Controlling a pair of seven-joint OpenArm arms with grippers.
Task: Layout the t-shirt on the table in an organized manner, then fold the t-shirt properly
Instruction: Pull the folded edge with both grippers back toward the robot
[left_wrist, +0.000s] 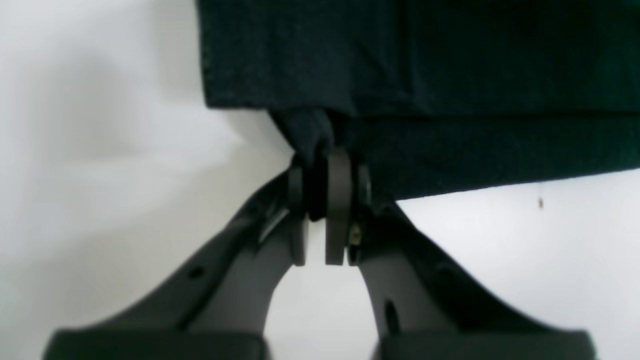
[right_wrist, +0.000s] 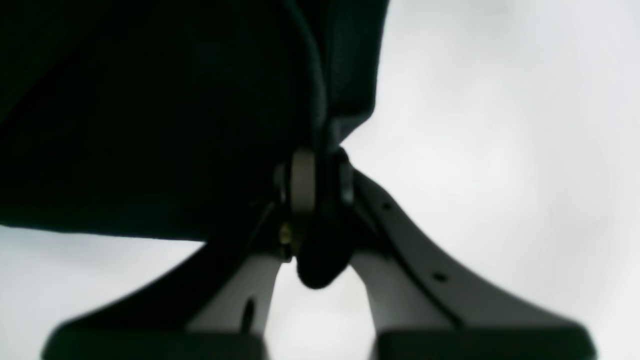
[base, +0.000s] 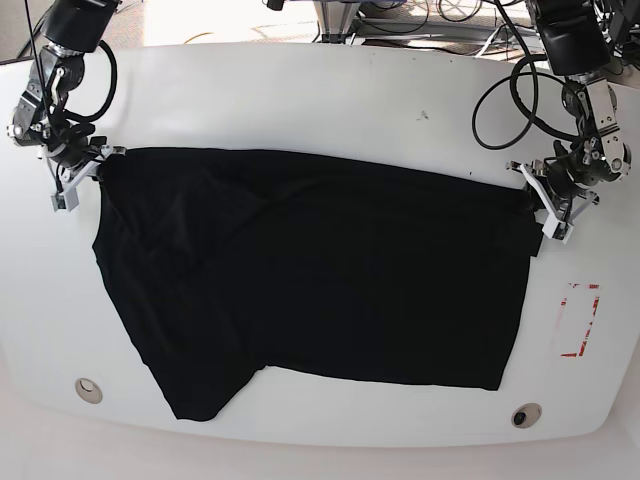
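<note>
The black t-shirt (base: 310, 270) lies spread across the white table (base: 300, 110), wrinkled at its left part and with a sleeve drooping toward the front left. In the base view my left gripper (base: 535, 200) sits at the shirt's right edge. The left wrist view shows my left gripper (left_wrist: 320, 170) shut on a pinch of the t-shirt (left_wrist: 425, 75) at its hem corner. My right gripper (base: 95, 165) is at the shirt's upper left corner. Seen from the right wrist, my right gripper (right_wrist: 320, 175) is shut on a fold of the t-shirt (right_wrist: 150, 115), which hangs slightly raised.
A red dashed rectangle (base: 578, 320) is marked on the table right of the shirt. Two small round holes, one hole (base: 88, 390) at the front left and the other hole (base: 524, 414) at the front right, sit near the front edge. Cables hang behind the table's far edge.
</note>
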